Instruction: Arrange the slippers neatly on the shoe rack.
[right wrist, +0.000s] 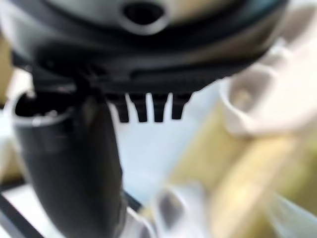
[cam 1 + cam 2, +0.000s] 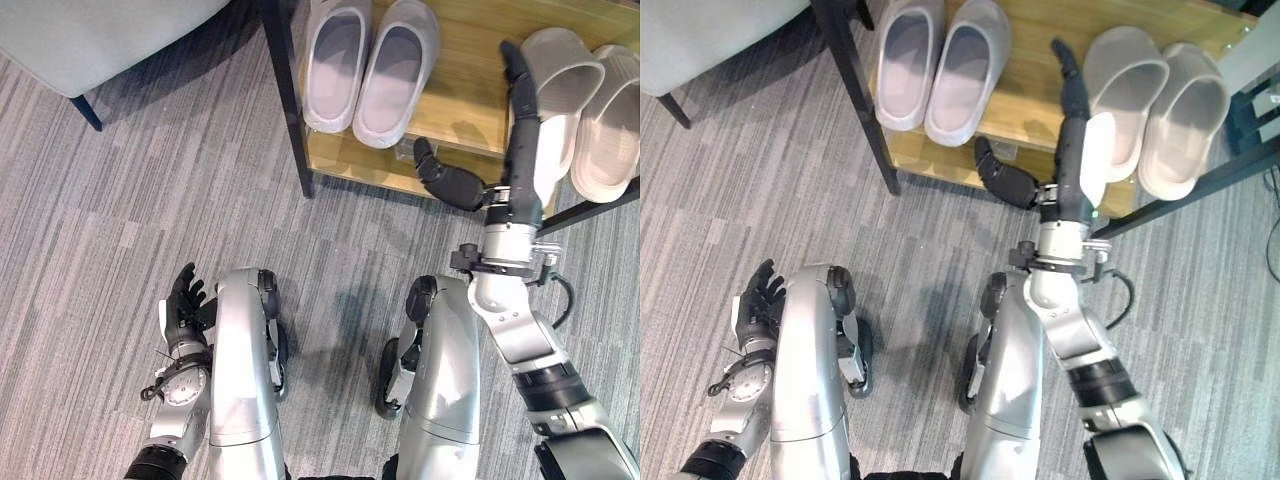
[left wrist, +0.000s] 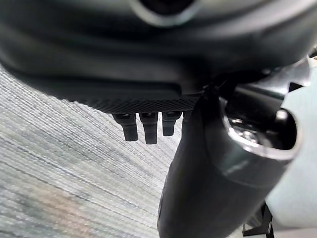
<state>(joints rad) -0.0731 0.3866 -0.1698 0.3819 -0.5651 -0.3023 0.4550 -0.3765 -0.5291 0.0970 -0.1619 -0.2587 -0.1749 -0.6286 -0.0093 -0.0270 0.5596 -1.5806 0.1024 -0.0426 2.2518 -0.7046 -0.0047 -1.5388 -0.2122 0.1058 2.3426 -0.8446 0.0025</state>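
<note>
Shoe rack (image 2: 470, 105): a light wooden shelf on a dark metal frame is seen from above, standing on the grey striped carpet (image 2: 150, 220); one dark leg (image 2: 288, 95) runs down at its left front corner.
Pale lilac slippers (image 2: 368, 68): a pair is set side by side on the left part of the shelf, the two slippers touching or nearly so, with open ends turned toward the robot.
Beige slippers (image 2: 1160, 105): a second pair is placed on the right part of the shelf, side by side, well apart from the lilac pair; bare wood is left between the two pairs.
Right hand (image 2: 520, 120): it is stretched out over the shelf with straight fingers laid along the left edge of the nearer beige slipper; whether contact is made cannot be told. The thumb (image 2: 445, 178) is spread wide to the left, above the front edge of the rack. Nothing is gripped. In the right wrist view the short fingertips (image 1: 141, 111) are seen extended over a blur of wood and pale slipper.
Left hand (image 2: 185, 305): it is held low beside the body over the carpet, well away from the rack, fingers relaxed and loosely parted, nothing held.
Grey seat (image 2: 90, 40): a pale upholstered piece on a dark leg is seen at the upper left, apart from the rack.
</note>
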